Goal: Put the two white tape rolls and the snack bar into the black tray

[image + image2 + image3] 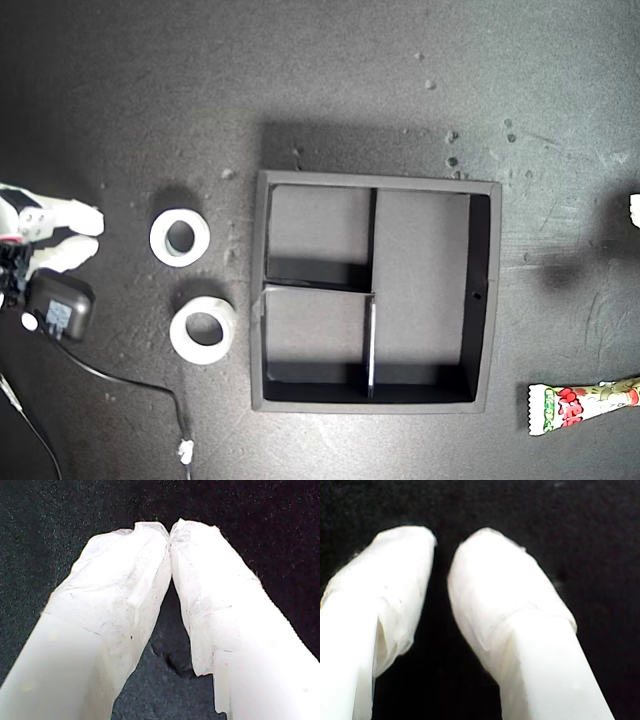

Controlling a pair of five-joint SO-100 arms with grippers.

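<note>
My first gripper (170, 534), two white tape-wrapped fingers, is clenched with its tips meeting and nothing between them; only the dark speckled worktop (50, 520) shows beyond. My second gripper (441, 550) has its white fingers slightly parted, a narrow gap between the tips, grasping nothing and touching nothing visible. The wrist views do not establish which arm is the white one at the exterior view's left edge (50, 235).

Task status: nothing is done. The square matte black tray with dividers (482, 300) sits mid-worktop, its two small compartments and one long compartment all vacant. The two white ring-shaped tape rolls lie on the worktop just outside the tray on the exterior view's left, one (180, 237) above the other (203, 329), apart from each other. The long green-and-white wrapped snack bar (580, 402) lies at the exterior view's lower right, partly cut off by the edge, apart from the tray. All three placements remain outstanding
</note>
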